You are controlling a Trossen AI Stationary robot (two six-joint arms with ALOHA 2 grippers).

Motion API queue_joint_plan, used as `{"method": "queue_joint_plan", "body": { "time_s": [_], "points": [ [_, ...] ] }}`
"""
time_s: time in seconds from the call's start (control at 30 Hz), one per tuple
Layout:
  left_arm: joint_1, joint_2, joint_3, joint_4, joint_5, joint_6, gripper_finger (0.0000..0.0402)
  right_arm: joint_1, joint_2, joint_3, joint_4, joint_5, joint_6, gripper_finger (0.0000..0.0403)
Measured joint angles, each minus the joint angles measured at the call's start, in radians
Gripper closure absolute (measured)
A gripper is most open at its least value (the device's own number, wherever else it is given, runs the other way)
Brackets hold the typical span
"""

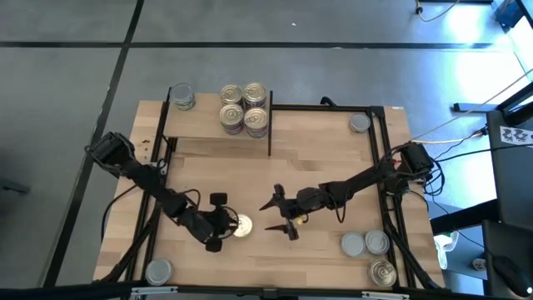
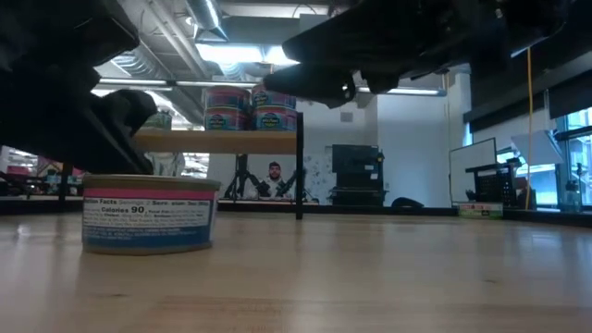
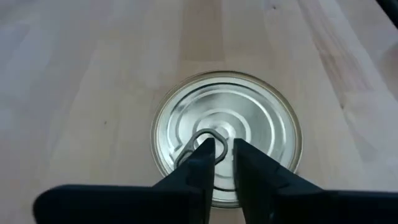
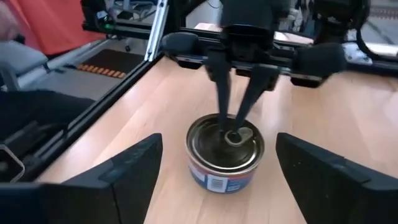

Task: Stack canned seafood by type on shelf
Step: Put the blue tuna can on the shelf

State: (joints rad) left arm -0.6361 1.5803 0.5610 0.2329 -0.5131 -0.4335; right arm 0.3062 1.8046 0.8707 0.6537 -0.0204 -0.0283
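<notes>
The left gripper (image 1: 231, 226) stands directly over a pull-tab tin (image 1: 241, 226) near the front middle of the table (image 1: 333, 167), its two fingers (image 3: 205, 163) slanting down onto the lid and drawn nearly together on either side of the tab's ring (image 3: 200, 142); the left wrist view shows one finger tip at the ring's loop and the other just beside it, though whether the tab is truly pinched cannot be told. From the fingers the tin lies straight below, upright on its flat base, its axis vertical, so any lift would have to come straight up. In the high view the right gripper (image 1: 278, 215) waits just beside, at about three o'clock from the tin, fingers spread wide and holding nothing, facing the tin as the right wrist view shows. The shelf (image 1: 200, 125), with a block of stacked tins (image 1: 244, 108) at its right end and a single tin (image 1: 181, 97) at its left, lies well apart at roughly twelve o'clock from the tin in hand. Other loose tins sit at the table's front right (image 1: 370, 250), front left corner (image 1: 158, 272) and far right (image 1: 360, 123). The left arm is clearly the nearer to this tin; a hold by the thin tab alone looks liable to slip or swing.
</notes>
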Motion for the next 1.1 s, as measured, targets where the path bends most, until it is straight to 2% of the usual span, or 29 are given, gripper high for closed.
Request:
{"method": "queue_joint_plan", "body": {
  "time_s": [0.3,0.47,0.63,0.9,1.1],
  "points": [
    [0.025,-0.003,-0.213,0.349,-0.018,-0.114,0.0390,0.043,0.008,0.002,-0.001,0.129,-0.211,0.0091],
    [0.035,-0.001,-0.284,0.482,-0.009,-0.127,0.0399,0.042,0.057,0.075,-0.080,0.157,-0.269,0.0091],
    [0.043,-0.002,-0.295,0.493,-0.023,-0.142,0.0396,0.041,0.141,0.188,-0.207,0.180,-0.364,0.0091],
    [0.044,-0.001,-0.296,0.493,-0.038,-0.145,0.0395,0.041,0.260,0.370,-0.437,0.285,-0.533,0.0091],
    [0.044,-0.001,-0.296,0.490,-0.061,-0.145,0.0397,0.041,0.319,0.438,-0.480,0.348,-0.649,0.0091]
  ]
}}
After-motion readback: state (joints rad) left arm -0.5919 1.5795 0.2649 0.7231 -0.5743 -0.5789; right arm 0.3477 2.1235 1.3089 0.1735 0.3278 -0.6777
